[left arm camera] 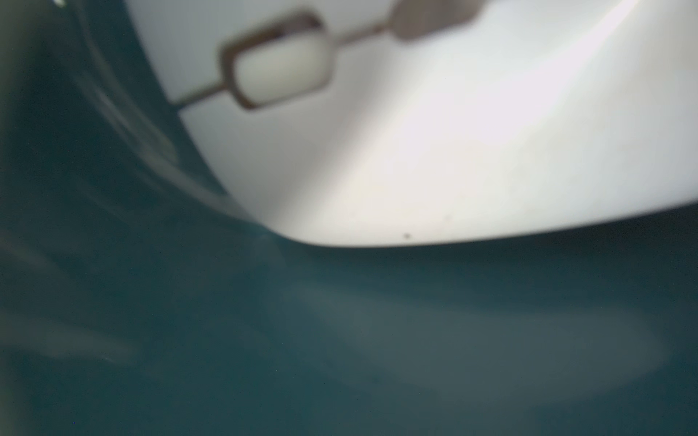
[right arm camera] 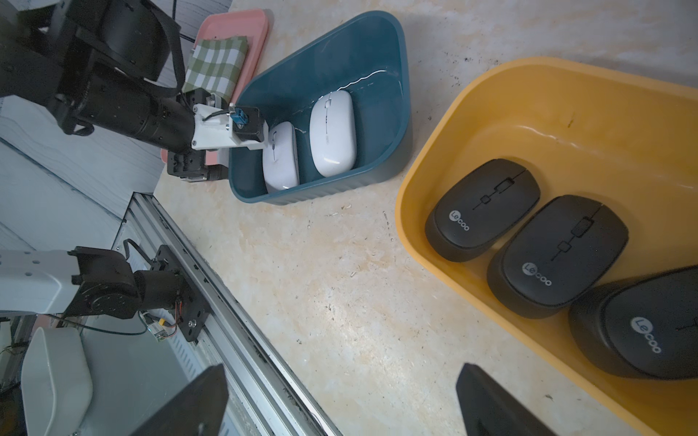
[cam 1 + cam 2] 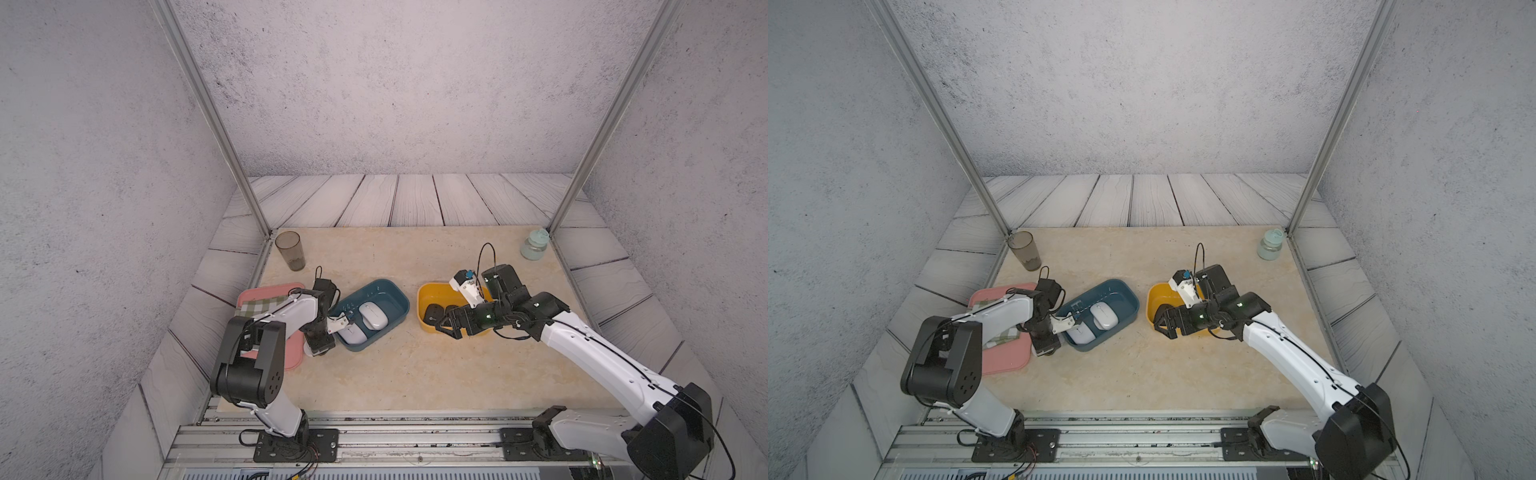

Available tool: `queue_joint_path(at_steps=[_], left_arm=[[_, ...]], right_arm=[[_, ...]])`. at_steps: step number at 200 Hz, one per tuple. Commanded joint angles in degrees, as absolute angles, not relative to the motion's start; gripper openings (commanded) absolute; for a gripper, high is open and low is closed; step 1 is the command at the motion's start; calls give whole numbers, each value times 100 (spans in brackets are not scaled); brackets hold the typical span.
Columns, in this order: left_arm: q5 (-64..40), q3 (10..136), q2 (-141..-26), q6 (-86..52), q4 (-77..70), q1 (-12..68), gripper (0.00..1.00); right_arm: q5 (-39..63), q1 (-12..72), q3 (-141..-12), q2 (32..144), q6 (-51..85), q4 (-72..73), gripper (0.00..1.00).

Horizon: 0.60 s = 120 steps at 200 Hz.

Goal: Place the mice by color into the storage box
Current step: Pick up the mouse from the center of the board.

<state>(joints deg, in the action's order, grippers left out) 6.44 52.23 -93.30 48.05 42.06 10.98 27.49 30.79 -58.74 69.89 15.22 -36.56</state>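
Mice [image 2: 483, 204] were nearly sorted. The left gripper [image 3: 320, 345], jaws hidden, crouched inside the blue box [image 2: 381, 49]; that low arm could shove the box, or a slick shell could squirt from a pinch. The right gripper [image 3: 1162, 325] gaped wide above the yellow box [image 2: 491, 87] rim. Two glossy flat white mice [image 2: 332, 132] lay in ribbed blue plastic, three matte rounded black mice [image 2: 559, 253] in smooth yellow.

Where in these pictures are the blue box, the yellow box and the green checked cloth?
blue box [image 2: 332, 56], right wrist view, bare inner wall.
yellow box [image 2: 547, 102], right wrist view, bare inner wall.
checked cloth [image 2: 217, 64], right wrist view, its middle.
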Motion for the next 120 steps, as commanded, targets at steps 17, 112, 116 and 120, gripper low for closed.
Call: queue_joint_path(at_steps=[17, 112, 116, 120], left_arm=[[751, 5364, -8861, 4604, 4437, 1046, 53], [461, 5285, -6785, 4047, 5260, 993, 42], [389, 5408, -6766, 3930, 5361, 994, 41], [325, 5520, -6752, 3846, 5465, 989, 40]], right_arm=[[2708, 3074, -5853, 6820, 1534, -3667, 99], [2395, 3072, -5947, 7002, 1457, -3796, 99], [2391, 3068, -5970, 7017, 1459, -3812, 99], [2391, 3069, -5995, 7034, 1457, -3821, 99]])
